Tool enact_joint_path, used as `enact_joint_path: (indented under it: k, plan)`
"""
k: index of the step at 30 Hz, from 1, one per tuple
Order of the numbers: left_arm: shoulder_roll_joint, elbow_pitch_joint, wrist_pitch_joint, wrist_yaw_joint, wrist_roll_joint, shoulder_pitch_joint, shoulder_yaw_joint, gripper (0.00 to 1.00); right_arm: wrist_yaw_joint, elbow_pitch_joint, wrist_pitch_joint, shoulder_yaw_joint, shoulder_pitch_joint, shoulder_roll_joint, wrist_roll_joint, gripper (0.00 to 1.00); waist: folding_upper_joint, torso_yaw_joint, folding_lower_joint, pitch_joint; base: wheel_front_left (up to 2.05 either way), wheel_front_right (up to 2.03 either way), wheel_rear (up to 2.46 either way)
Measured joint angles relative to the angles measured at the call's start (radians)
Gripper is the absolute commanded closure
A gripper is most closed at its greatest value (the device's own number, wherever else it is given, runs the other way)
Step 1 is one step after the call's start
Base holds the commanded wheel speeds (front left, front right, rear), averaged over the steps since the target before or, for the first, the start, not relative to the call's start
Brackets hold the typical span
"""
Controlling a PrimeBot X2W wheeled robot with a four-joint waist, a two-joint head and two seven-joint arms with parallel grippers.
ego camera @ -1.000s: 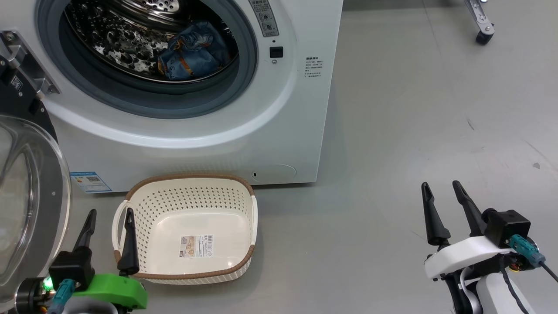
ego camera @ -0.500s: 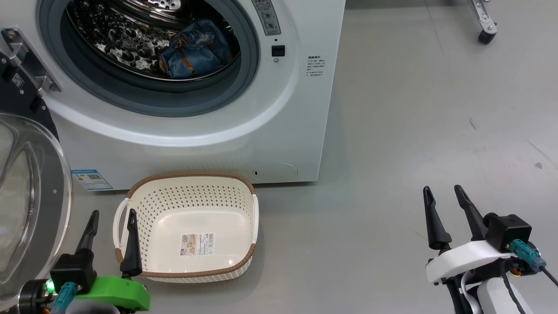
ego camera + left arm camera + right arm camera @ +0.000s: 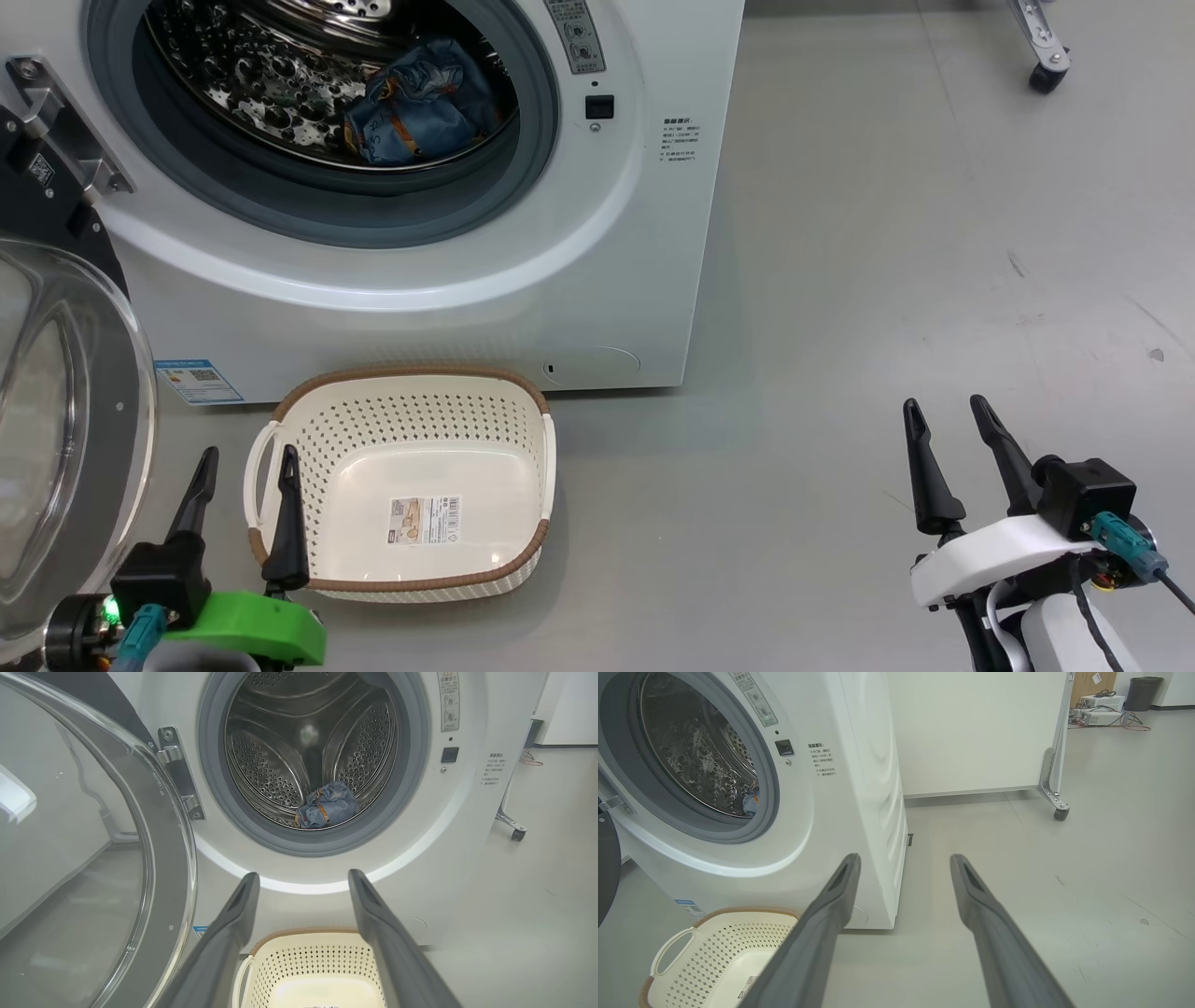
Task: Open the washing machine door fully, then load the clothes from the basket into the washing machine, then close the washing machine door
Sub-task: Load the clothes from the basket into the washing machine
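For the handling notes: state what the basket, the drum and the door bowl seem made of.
Basket: moulded plastic by the look, matte cream, rows of punched holes; the brown rim looks woven, probably moulded too.
Drum: metal, likely stainless steel, bright and mirror-like, perforated.
Door bowl: clear, glossy, carrying reflections; glass or plastic, cannot tell.

Glossy white washing machine (image 3: 644, 233), polished perforated metal drum (image 3: 252, 103), matt grey gasket (image 3: 308, 210), clear glass washing machine door (image 3: 56, 420), perforated cream plastic basket (image 3: 411, 425), crumpled cloth clothes (image 3: 425, 103), smooth grey floor (image 3: 887, 233).
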Motion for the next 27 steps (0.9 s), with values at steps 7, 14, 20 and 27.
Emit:
enact_joint_path:
  k: [7, 14, 20, 27]
  plan:
    - [-0.002, 0.001, 0.000, -0.007, 0.000, 0.002, -0.003, 0.00, 0.000, 0.000, 0.000, -0.001, 0.003, 0.002, 0.000, 0.00, 0.0000, 0.001, 0.0000, 0.002, 0.00, 0.00, 0.00]
    - [-0.002, 0.001, 0.000, -0.008, 0.000, 0.002, -0.002, 0.00, 0.000, 0.000, 0.000, -0.007, 0.003, 0.003, 0.000, 0.00, 0.0000, 0.004, 0.0000, 0.004, 0.00, 0.00, 0.00]
    - [-0.002, 0.001, 0.000, -0.009, 0.000, 0.002, -0.002, 0.00, 0.000, 0.000, 0.000, -0.008, 0.003, 0.005, 0.000, 0.00, 0.0000, 0.007, 0.0000, 0.006, 0.00, 0.00, 0.00]
    - [-0.002, 0.001, 0.000, -0.009, 0.000, 0.002, -0.002, 0.00, 0.000, 0.000, 0.000, -0.011, 0.003, 0.007, 0.000, 0.00, 0.0000, 0.009, 0.0000, 0.009, 0.00, 0.00, 0.00]
